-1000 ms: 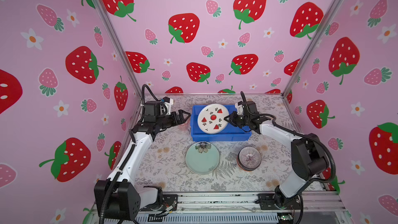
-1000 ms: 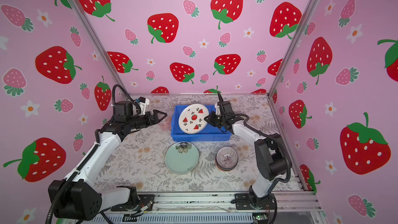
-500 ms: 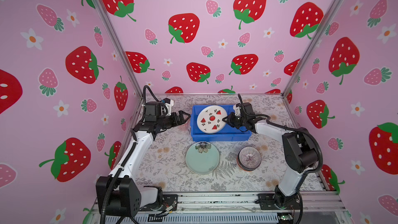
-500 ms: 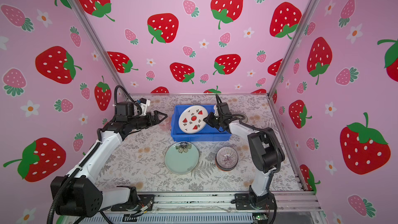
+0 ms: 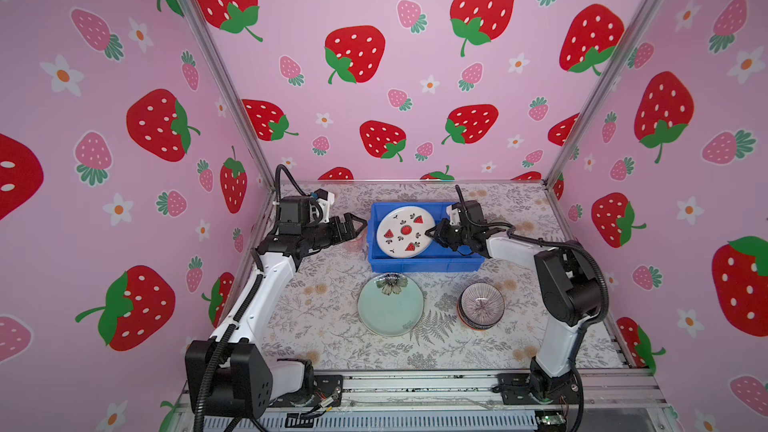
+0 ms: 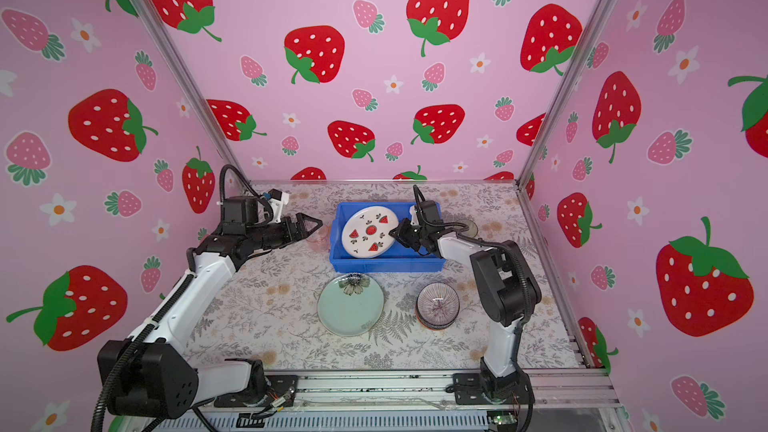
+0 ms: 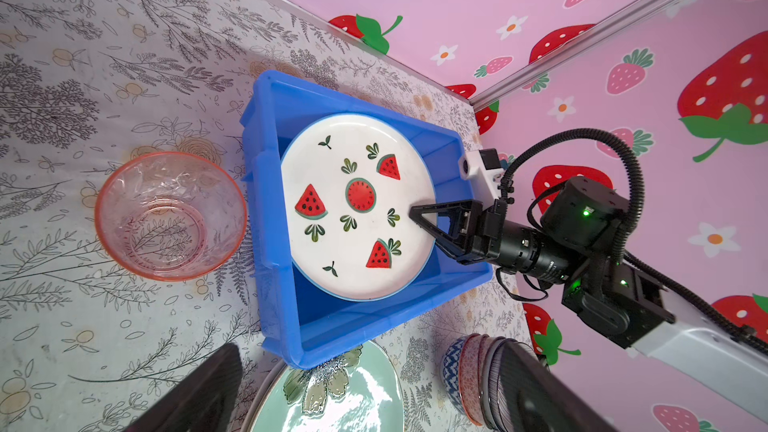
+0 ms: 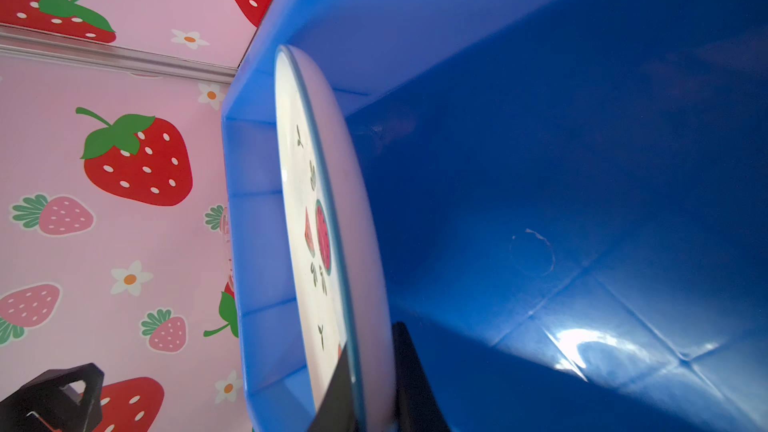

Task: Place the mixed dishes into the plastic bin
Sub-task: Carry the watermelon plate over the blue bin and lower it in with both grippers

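Plate (image 5: 405, 231) is pinched at its rim by the right gripper (image 5: 432, 235), tilted within the bin (image 5: 415, 263), presumably for lowering flat; left gripper (image 5: 359, 229) is spread.

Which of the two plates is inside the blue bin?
The watermelon-print plate, tilted in the bin and gripped at its rim by the right end effector. The pale green flowered plate lies flat outside it.

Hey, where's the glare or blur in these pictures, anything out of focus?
Right wrist view: a white glare patch on the blue bin floor, and the watermelon plate up close looks soft along its rim. Left wrist view: the fingers of the left gripper are dark and blurred, and the green plate shows bright reflections. Both top views: evenly lit, sharp.
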Available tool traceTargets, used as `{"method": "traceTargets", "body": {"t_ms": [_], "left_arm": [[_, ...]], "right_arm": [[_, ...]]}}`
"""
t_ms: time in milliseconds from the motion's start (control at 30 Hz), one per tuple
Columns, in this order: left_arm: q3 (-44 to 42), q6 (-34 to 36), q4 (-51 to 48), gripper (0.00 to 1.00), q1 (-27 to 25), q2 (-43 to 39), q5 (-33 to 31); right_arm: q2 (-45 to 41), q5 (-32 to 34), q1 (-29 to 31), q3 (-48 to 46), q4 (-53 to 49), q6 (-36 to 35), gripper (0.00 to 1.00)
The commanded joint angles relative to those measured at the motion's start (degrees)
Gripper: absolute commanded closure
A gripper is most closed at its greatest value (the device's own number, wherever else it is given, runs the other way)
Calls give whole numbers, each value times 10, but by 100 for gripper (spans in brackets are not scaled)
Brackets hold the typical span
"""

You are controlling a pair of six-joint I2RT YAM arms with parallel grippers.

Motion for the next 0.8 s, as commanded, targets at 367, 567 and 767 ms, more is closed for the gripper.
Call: {"method": "traceTargets", "body": {"t_ms": [367, 567, 767], "left_arm": [[-4, 3, 14, 1, 3, -1, 15], [-5, 1, 16, 1, 3, 0, 18], [-5, 0, 16, 1, 3, 1, 20]], "right_arm": [[13, -21, 7, 5, 89, 25, 100], [19, -20, 8, -5, 94, 25, 100], [23, -19, 8, -10, 94, 24, 99]]}}
